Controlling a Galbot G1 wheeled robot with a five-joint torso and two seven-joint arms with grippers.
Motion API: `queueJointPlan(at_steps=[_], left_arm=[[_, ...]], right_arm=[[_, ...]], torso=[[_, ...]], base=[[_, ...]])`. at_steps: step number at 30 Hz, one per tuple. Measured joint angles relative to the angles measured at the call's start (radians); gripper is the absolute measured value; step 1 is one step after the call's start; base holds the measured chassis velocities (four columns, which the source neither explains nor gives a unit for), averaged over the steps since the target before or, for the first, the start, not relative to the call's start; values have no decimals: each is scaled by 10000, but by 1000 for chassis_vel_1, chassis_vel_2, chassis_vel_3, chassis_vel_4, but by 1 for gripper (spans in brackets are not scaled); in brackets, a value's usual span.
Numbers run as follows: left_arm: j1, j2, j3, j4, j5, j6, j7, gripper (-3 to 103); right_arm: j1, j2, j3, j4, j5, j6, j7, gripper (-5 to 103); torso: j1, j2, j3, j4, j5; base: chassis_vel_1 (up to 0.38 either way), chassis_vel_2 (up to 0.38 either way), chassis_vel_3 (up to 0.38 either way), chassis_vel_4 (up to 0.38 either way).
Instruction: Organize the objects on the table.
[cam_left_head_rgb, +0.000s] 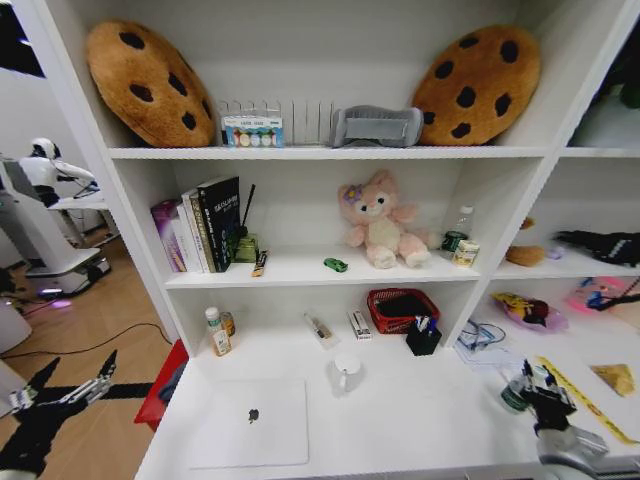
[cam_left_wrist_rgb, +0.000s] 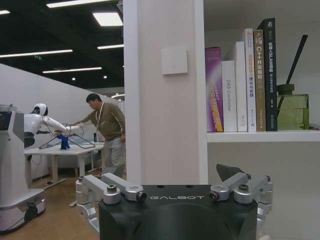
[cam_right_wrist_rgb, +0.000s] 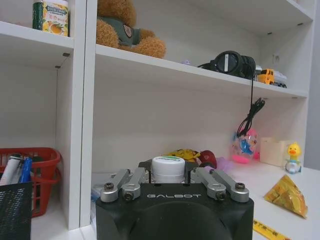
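Observation:
A silver laptop (cam_left_head_rgb: 250, 421) lies closed on the near left of the white table (cam_left_head_rgb: 420, 425). On the middle shelf, a tiny green toy car (cam_left_head_rgb: 335, 265) rests beside the pink plush. Pens stand in a black holder (cam_left_head_rgb: 423, 337) under that shelf. My right gripper (cam_left_head_rgb: 535, 388) hovers over the table's right side, shut on a green-labelled bottle (cam_left_head_rgb: 513, 398). The bottle's white cap (cam_right_wrist_rgb: 168, 169) sits between the fingers in the right wrist view. A second clear bottle (cam_left_head_rgb: 456, 231) stands on the shelf. Left of the table, my left gripper (cam_left_head_rgb: 72, 375) hangs open and holds nothing.
A white mug (cam_left_head_rgb: 346, 371) stands mid-table, with a red basket (cam_left_head_rgb: 400, 308) and small bottles (cam_left_head_rgb: 217, 331) behind it. Books (cam_left_head_rgb: 200, 226) and the pink plush (cam_left_head_rgb: 383, 223) fill the middle shelf. A yellow strip (cam_left_head_rgb: 580, 398) and toys lie to the right.

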Motion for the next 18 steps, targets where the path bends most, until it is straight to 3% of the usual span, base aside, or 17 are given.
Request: queueJointPlan(at_steps=[7, 13, 16, 18], left_arm=[[0, 0, 0, 0, 0, 0, 0, 100], [0, 0, 0, 0, 0, 0, 1, 100], [1, 0, 0, 0, 0, 0, 1, 100], [0, 0, 0, 0, 0, 0, 0, 100]], right_arm=[[-2142, 977, 407, 2375, 391, -424, 323, 30], [-4158, 1355, -622, 4025, -1419, -440, 1012, 30], [-4484, 1529, -1129, 4046, -1859, -483, 1232, 30], [-4676, 1657, -1410, 3801, -2165, -473, 1506, 30]], torso=[[-2, 0, -1, -7, -1], [-2, 1, -1, -3, -4], [-2, 2, -1, -3, 0], [-2, 4, -3, 5, -26]], base=[[0, 0, 0, 0], [0, 0, 0, 0], [0, 0, 0, 0], [0, 0, 0, 0]])
